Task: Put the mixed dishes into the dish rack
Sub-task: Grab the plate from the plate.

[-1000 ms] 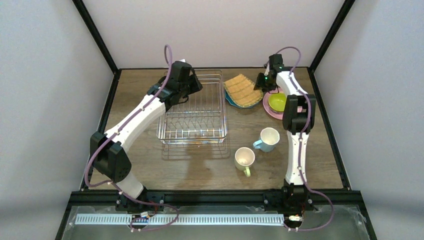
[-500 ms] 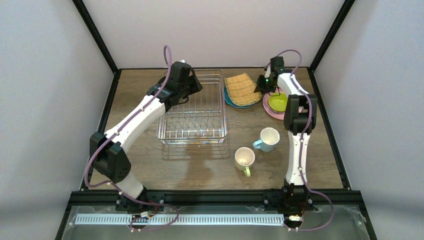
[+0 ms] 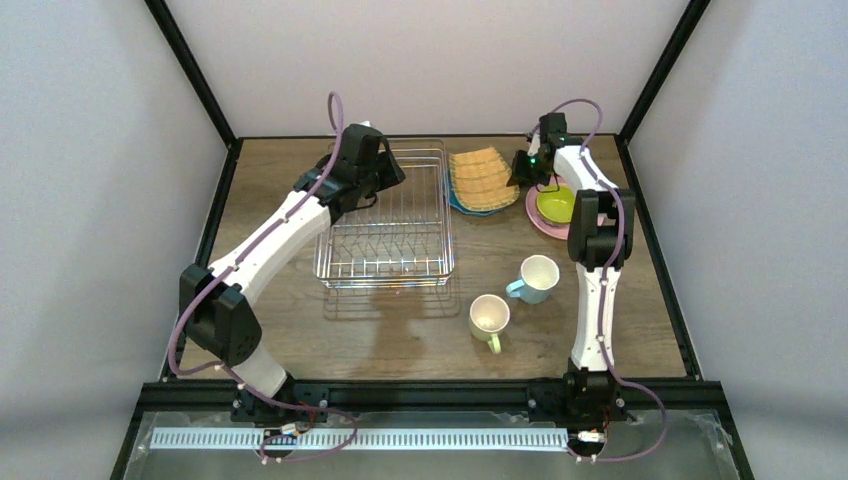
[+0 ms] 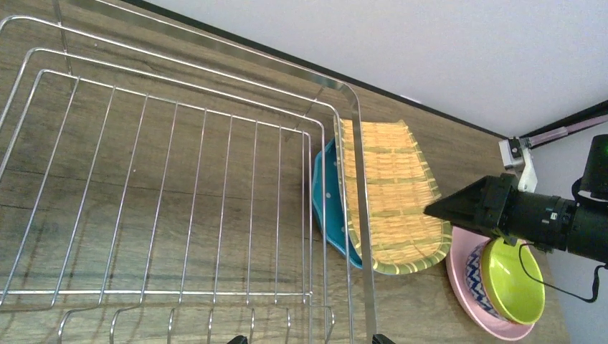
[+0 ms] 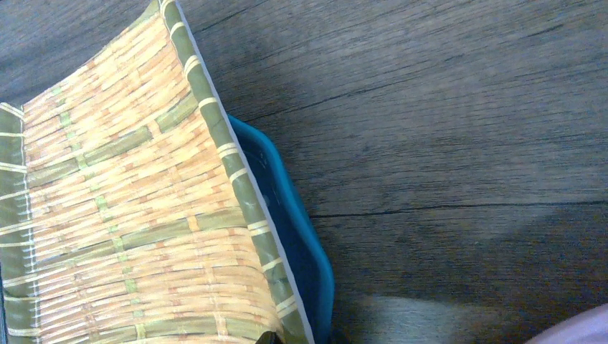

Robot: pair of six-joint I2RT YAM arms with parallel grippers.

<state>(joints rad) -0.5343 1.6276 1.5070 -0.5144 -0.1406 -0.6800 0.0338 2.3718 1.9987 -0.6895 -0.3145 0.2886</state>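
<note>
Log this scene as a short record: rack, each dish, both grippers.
dish rack: holds no dishes
tan woven-look plate: atop teal dotted plate, beside rack
bowl: on pink plate
light-blue mug, yellow-green mug: upright on table
left gripper: open, over rack
right gripper: at tan plate's rim; grip unclear

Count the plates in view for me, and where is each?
3. The tan woven plate lies tilted on the teal plate, just right of the dish rack. The pink plate sits further right, under the lime bowl. Any plate beneath the stack would be hidden.
</note>
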